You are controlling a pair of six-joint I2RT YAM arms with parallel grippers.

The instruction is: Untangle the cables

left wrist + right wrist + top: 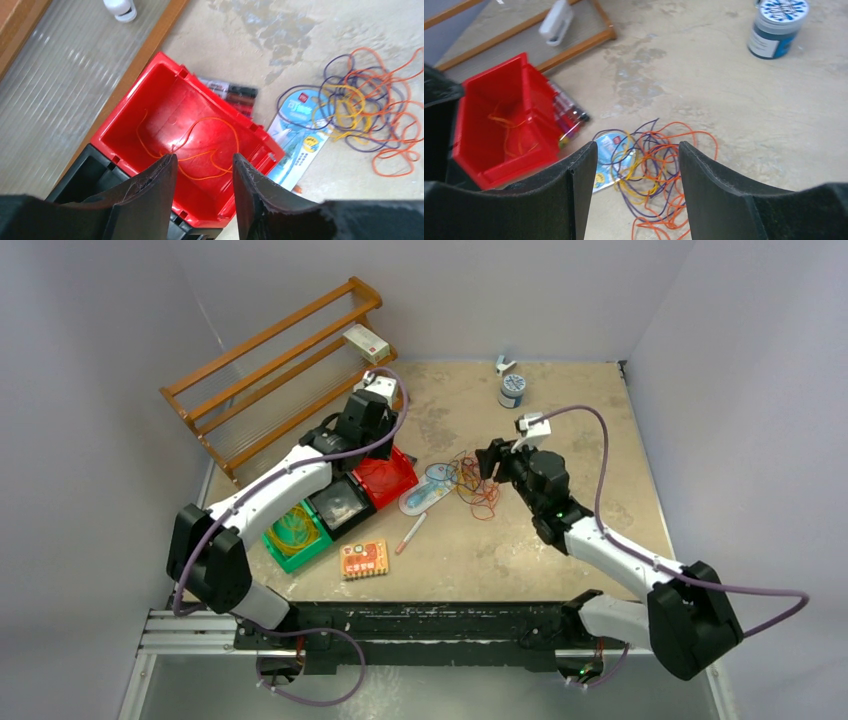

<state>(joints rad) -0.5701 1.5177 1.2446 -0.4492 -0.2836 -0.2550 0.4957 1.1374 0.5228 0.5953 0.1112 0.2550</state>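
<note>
A tangle of orange, yellow and dark purple cables (pixel 476 486) (pixel 367 102) (pixel 659 172) lies on the table, partly over a blue-white packet (pixel 428 490) (pixel 299 137). One thin orange cable (pixel 212 150) (pixel 506 131) lies loose inside the red bin (pixel 398 480) (pixel 165 92) (pixel 526 95). My left gripper (pixel 383 448) (pixel 202 157) hangs over that bin, open, with nothing between its fingers. My right gripper (pixel 490 462) (pixel 638 146) hovers open well above the tangle, not touching it.
A black bin (pixel 340 502) and a green bin (pixel 297 530) with yellowish loops adjoin the red one. A marker pack (pixel 235 93), a pen (pixel 410 533) and an orange card pack (pixel 364 558) lie nearby. A wooden rack (pixel 280 360) stands back left, a jar (pixel 511 390) (pixel 776 25) at the back.
</note>
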